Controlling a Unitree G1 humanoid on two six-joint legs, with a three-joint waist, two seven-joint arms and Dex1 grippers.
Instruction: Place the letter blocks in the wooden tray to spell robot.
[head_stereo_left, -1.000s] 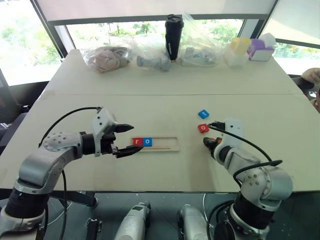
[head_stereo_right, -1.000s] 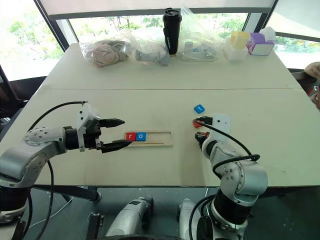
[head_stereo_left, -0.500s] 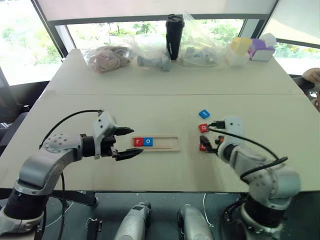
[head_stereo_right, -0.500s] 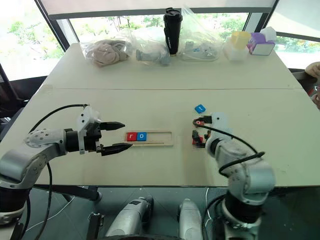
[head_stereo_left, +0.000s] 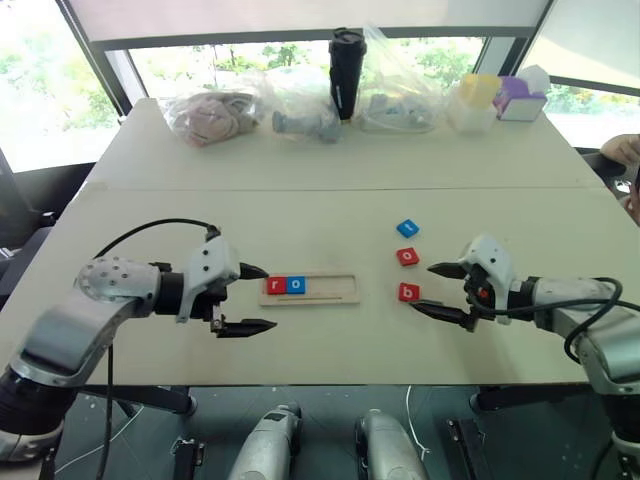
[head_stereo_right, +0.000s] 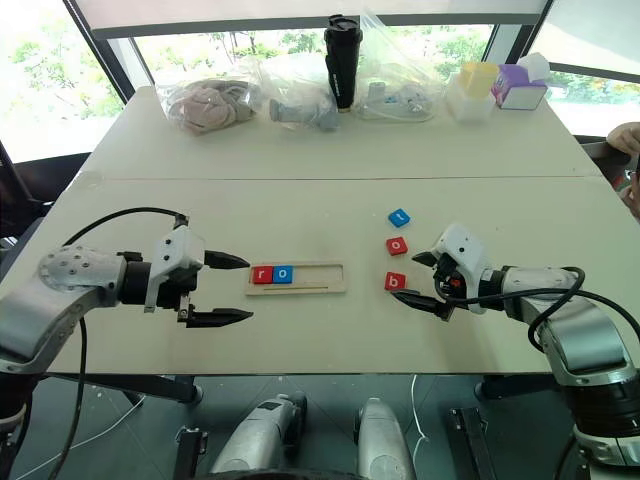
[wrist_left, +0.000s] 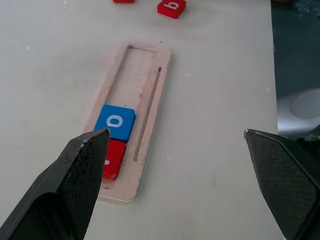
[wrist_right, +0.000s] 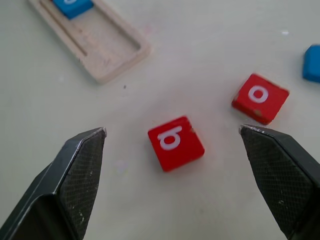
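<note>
right claw (head_stereo_left: 438, 290): spread wide, nothing held | red "b" block (head_stereo_left: 408, 292): just beside fingertips | left claw (head_stereo_left: 252, 298): spread wide, empty, beside wooden tray (head_stereo_left: 340, 287)

the left arm comes in from eight o'clock in the head views, forearm lying nearly level, wrist turned so the left gripper (head_stereo_left: 247, 298) points toward three o'clock, jaws spread wide with one finger above the other. the right arm enters from four o'clock, forearm stretched toward nine o'clock, and the right gripper (head_stereo_left: 441, 290) aims toward nine o'clock, jaws gaping wide and holding nothing.
</note>
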